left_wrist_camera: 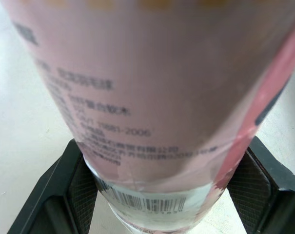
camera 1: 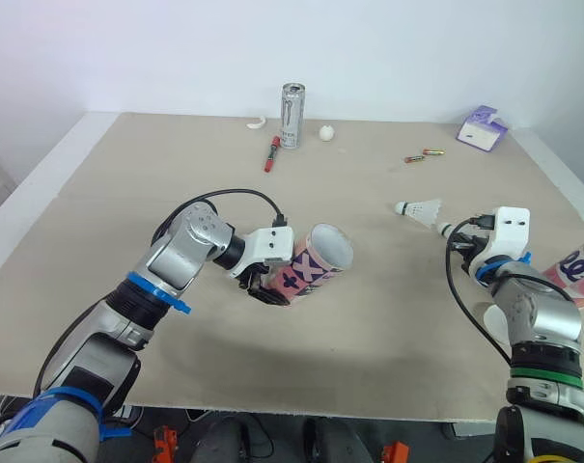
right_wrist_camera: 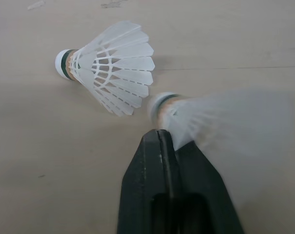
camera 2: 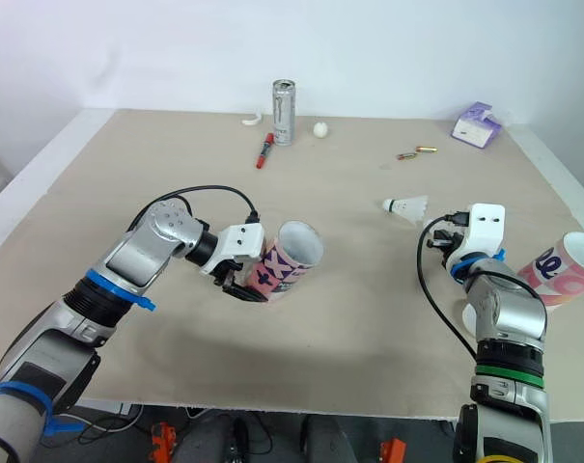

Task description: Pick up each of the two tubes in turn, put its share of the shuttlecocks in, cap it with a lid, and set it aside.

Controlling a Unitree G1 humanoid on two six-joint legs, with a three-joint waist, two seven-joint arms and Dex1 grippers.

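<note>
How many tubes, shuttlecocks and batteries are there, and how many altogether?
Tubes: 2, one tube in the left fingers, another tube at the table's right edge.
Shuttlecocks: 2 clearly seen, one shuttlecock lying on the table, another shuttlecock in the right fingers.
Batteries: 2.
Total: 6.

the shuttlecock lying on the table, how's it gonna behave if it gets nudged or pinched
Likely very light: the loose shuttlecock is mostly thin open feather ribs behind a small cork. Its skirt looks crushable, so pinch gently, probably near the cork. Lying on its side, its cone shape would probably roll it in an arc if nudged.
</note>
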